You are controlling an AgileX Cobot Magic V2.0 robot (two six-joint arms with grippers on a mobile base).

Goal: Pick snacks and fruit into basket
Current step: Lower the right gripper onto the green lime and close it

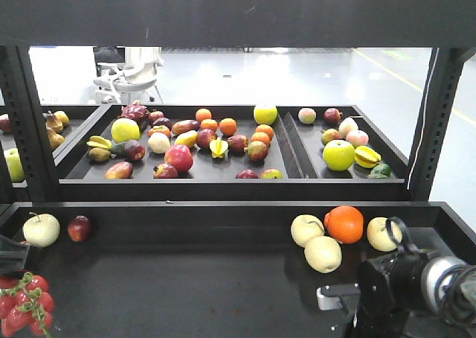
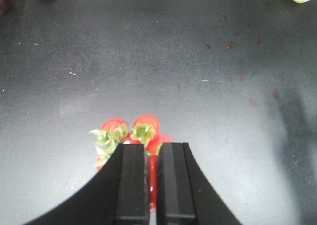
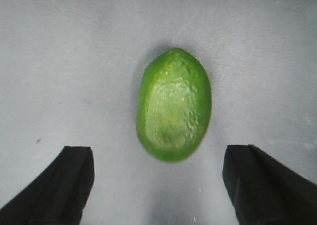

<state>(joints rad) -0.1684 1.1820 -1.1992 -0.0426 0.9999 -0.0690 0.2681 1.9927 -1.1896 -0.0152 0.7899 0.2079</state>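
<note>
The lime [image 3: 174,106] looks firm, light, a bit slick, so it's best pinched across its narrow middle. The right tool [image 3: 159,158] is spread open; the left tool [image 2: 152,150] is clamped on a red fruit bunch [image 2: 133,131].

In the front view the tabletop's [image 1: 193,278] middle lay bare, between an apple [image 1: 41,229] at left and an orange [image 1: 344,224] at right; tomatoes [image 1: 22,301] filled the lower left corner. In the right wrist view bare surface ringed the lime [image 3: 173,106], the right claw [image 3: 158,178] spread wide of it.
</note>
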